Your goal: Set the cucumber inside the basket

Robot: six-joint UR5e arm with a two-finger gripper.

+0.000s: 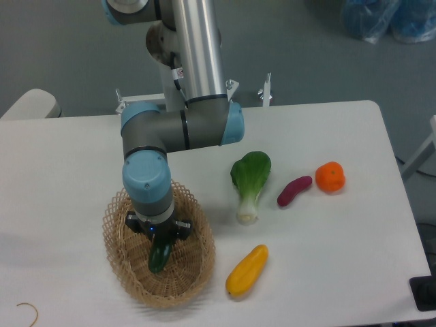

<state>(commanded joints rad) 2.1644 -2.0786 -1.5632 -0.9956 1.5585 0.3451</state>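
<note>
The gripper (159,240) is clamped on the cucumber (160,256). It hangs inside the basket (194,272), at the table's near left.

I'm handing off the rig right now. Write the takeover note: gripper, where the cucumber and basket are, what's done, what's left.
Gripper: low inside the basket, shut on the cucumber; fingers mostly hidden by the wrist.
Cucumber: hangs nose-down within the basket's rim; whether its tip touches the weave cannot be told.
Basket: front left of the table, upright.
Done: pick and carry over the basket.
Left: open the gripper, lift the arm clear.
Bok choy, yellow squash, purple vegetable and orange lie to the right, outside the basket.
</note>
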